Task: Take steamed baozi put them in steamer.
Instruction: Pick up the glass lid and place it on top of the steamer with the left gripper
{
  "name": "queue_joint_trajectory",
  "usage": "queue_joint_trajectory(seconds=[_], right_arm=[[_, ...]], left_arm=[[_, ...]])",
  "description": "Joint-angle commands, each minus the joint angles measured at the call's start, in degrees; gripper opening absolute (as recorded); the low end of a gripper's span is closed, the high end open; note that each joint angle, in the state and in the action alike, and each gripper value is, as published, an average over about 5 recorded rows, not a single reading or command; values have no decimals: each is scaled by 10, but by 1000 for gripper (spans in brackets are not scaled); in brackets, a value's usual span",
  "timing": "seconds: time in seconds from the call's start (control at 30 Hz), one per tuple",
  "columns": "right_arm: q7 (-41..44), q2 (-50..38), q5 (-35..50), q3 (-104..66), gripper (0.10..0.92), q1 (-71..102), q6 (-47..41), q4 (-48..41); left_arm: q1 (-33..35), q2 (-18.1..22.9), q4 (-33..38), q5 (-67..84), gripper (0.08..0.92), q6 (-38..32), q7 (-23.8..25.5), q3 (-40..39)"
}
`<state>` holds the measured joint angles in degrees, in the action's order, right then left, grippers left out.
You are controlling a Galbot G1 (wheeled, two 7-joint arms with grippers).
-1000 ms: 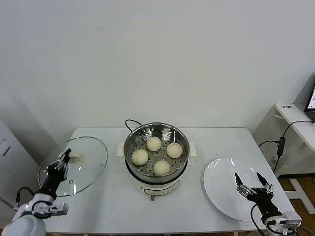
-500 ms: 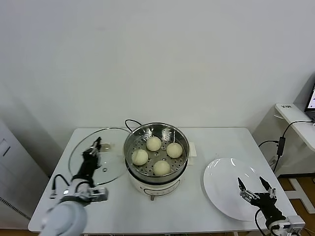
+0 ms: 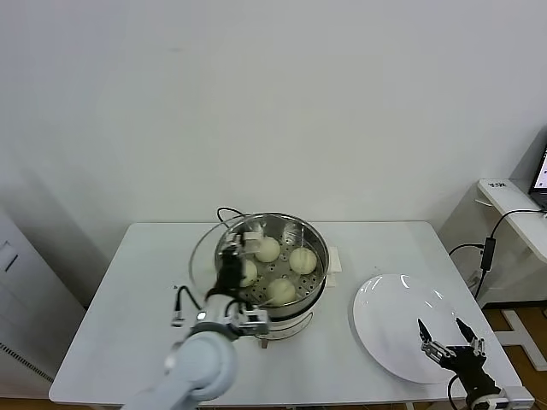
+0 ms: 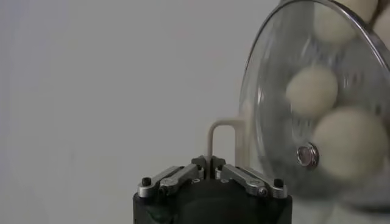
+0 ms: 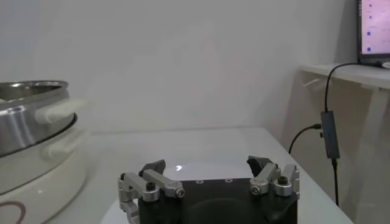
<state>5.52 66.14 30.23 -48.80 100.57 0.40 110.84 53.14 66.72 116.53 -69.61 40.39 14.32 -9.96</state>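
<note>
Four baozi (image 3: 268, 249) are lying inside the steamer (image 3: 272, 265) at the middle of the worktop (image 3: 145, 299), so loading appears done and covering is judged the step in hand. The glass lid (image 3: 224, 256) is being held by the left pincer (image 3: 235, 248), clamped on the pale lid handle (image 4: 220, 139), with the lid tilted and overlapping the steamer's left rim. To be done well, the lid should be levelled, centred over the rim, and lowered straight so the edge is not caught on the pot wall or the buns; release only once seated all round. The left arm is being reached forward and inward from the near-left worktop edge, wrist raised toward the pot. The right pincer (image 3: 450, 350) is being kept idle at the near-right corner, over the near edge of the white plate (image 3: 393, 316), fingers apart and nothing in them.
</note>
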Motion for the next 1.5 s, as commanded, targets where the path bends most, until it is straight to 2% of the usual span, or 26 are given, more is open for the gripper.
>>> queue_joint_trajectory(seconds=[0.03,0.57,0.83,1.03,1.27,1.5], right_arm=[[3,5,-4,-5,823,7,1,0],[12,14,-5,-5,823,19,11,4],[14,15,-7,-5,823,19,13,8],[16,12,-7,-5,823,18,15,10],[17,2,-7,3,823,6,14,6],[19,-7,-11,20,823,-10,12,-6]], left_arm=[[-113,65,-86,-46,110,46,15,-130],[-93,62,-153,-87,110,46,7,-83],[-86,63,-148,-72,110,46,-1,-80],[-68,55,-98,-27,123,46,-19,-79],[-25,22,-7,37,295,46,-26,-57],[40,-3,43,82,503,46,-25,-21]])
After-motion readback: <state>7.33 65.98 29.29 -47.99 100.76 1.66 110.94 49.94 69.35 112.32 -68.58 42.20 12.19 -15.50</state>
